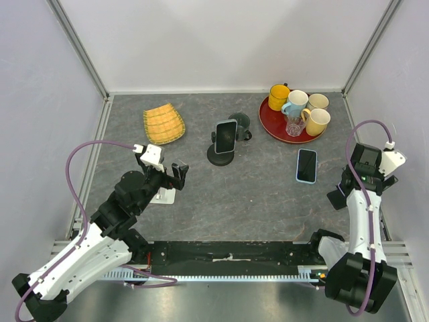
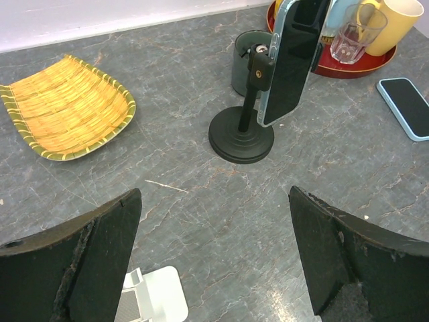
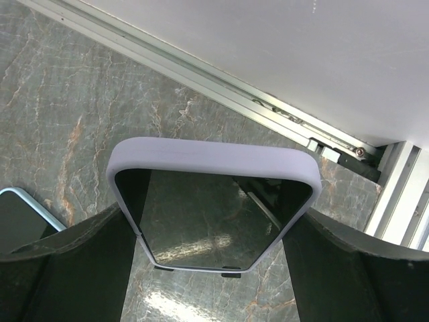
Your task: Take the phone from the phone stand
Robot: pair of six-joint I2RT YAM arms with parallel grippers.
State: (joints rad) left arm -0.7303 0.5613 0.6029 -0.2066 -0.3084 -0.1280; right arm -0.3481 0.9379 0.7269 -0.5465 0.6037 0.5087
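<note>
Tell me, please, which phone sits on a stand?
The clear-cased phone clipped upright on the black round-based stand; the blue-cased phone lies flat.

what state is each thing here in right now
stand phone: clamped upright in black stand, screen dark
blue-cased phone: lying flat, screen up and dark
lavender-cased phone: between the right gripper fingers, grip unclear
left gripper: open, empty
glass: upright on red tray

Phone point(image 1: 226, 136) upright on black stand point(image 1: 220, 158)
</note>
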